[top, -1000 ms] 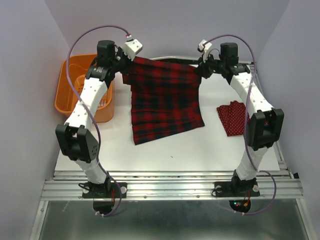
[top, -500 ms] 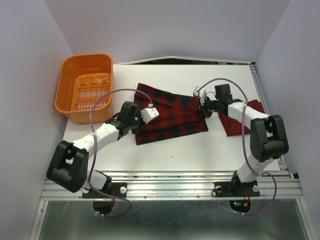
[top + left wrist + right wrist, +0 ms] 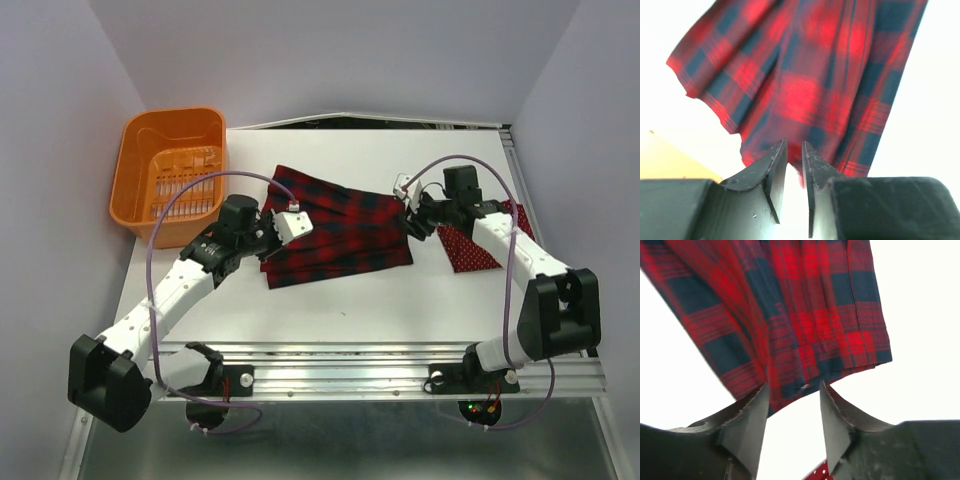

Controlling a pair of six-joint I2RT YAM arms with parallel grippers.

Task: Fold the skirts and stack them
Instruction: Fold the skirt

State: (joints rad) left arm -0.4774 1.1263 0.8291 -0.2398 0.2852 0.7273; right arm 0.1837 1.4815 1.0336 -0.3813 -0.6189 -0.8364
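White desk [image 3: 340,300] under pale lilac walls [image 3: 350,50], and right in the middle lies the plaid skirt [image 3: 340,232], folded into a flat band running left to right. Left fingers [image 3: 769,172] hover well above its left end, drawn to a thin slit. A sliver of red shows in the gap, but whether they pinch cloth, can't tell from here. Over on the other side, the right fingers [image 3: 747,422] stand well apart at the skirt's right end, the hem's corner just at their tips, nothing clamped. Polka-dot skirt [image 3: 468,247] lies flat by the right edge, partly under the right arm. Orange basket [image 3: 135,195] at the far-left corner, well apart from both skirts.
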